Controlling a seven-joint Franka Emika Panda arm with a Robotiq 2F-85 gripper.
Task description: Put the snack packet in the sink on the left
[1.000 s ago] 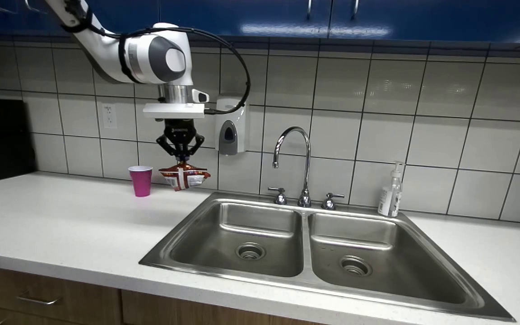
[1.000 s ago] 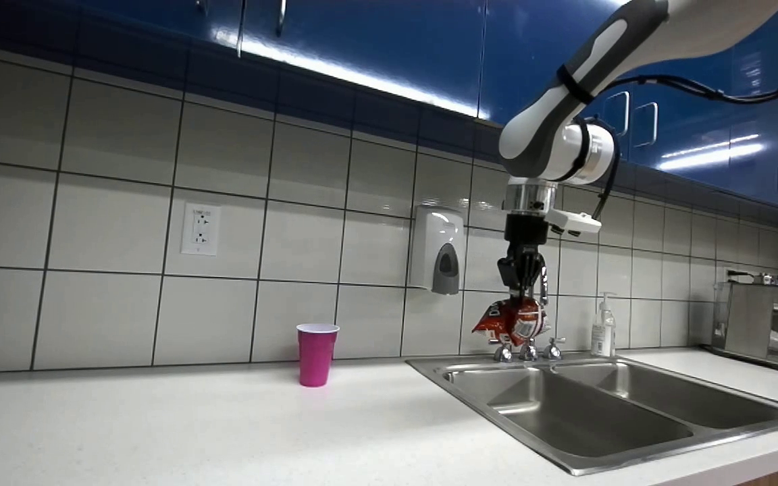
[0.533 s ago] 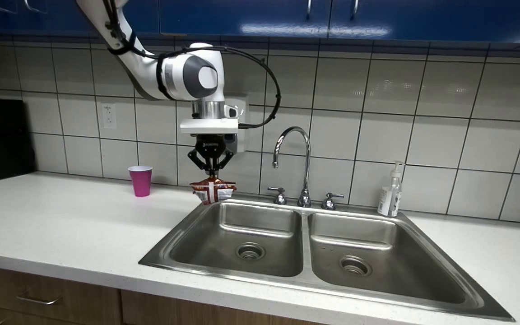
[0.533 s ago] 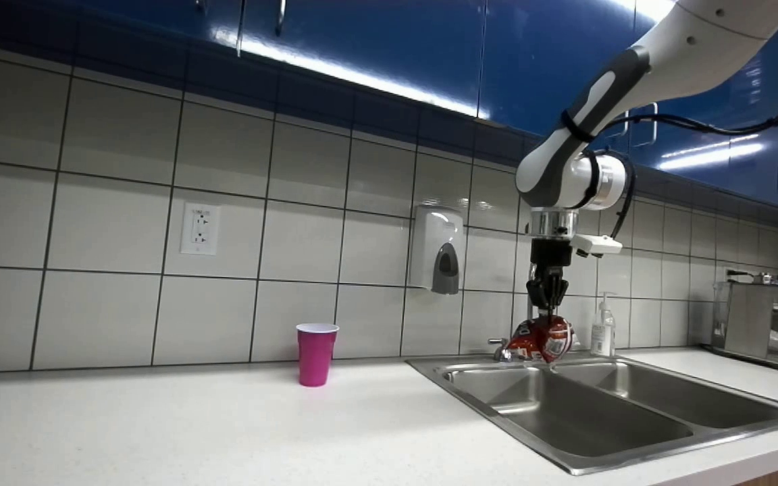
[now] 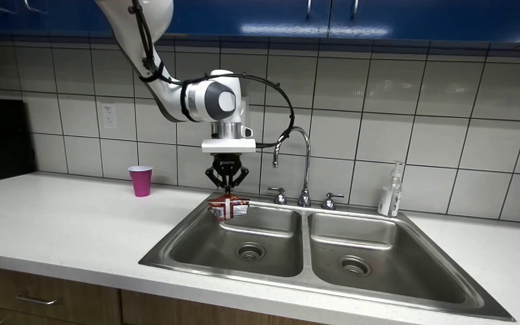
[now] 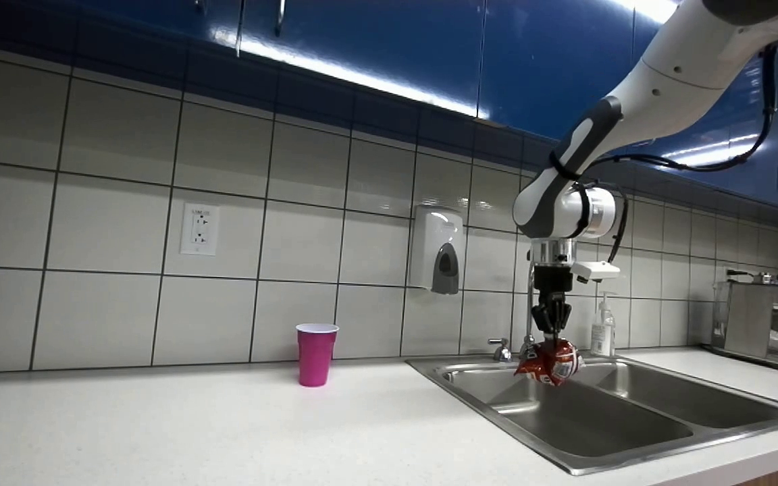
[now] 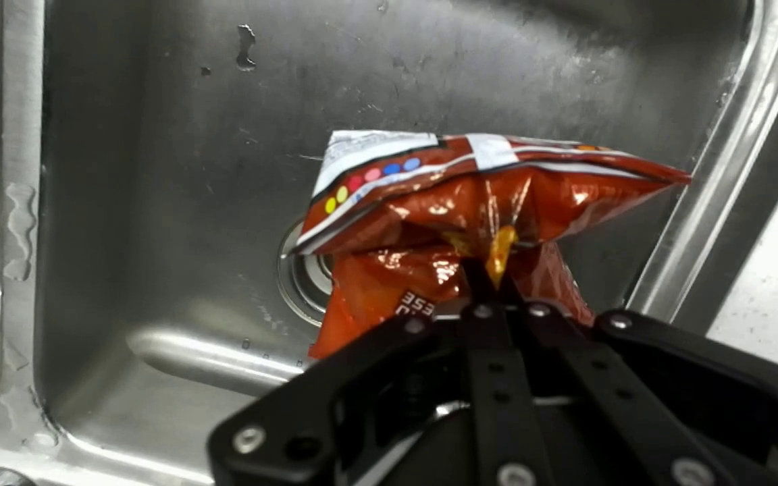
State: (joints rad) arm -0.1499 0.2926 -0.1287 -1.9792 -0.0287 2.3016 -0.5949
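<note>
In an exterior view my arm (image 5: 165, 95) slanted down from the upper left — claw (image 5: 228, 191) pointing straight down, pinched on the snack packet (image 5: 230, 208), which dangled over the sink's (image 5: 305, 243) left basin (image 5: 201, 248), partly hiding its drain (image 7: 301, 278) in my wrist view.

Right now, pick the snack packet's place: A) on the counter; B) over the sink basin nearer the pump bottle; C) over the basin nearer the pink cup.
C: the gripper holds the snack packet above the basin nearer the pink cup, partly hiding that basin's drain in the wrist view.
</note>
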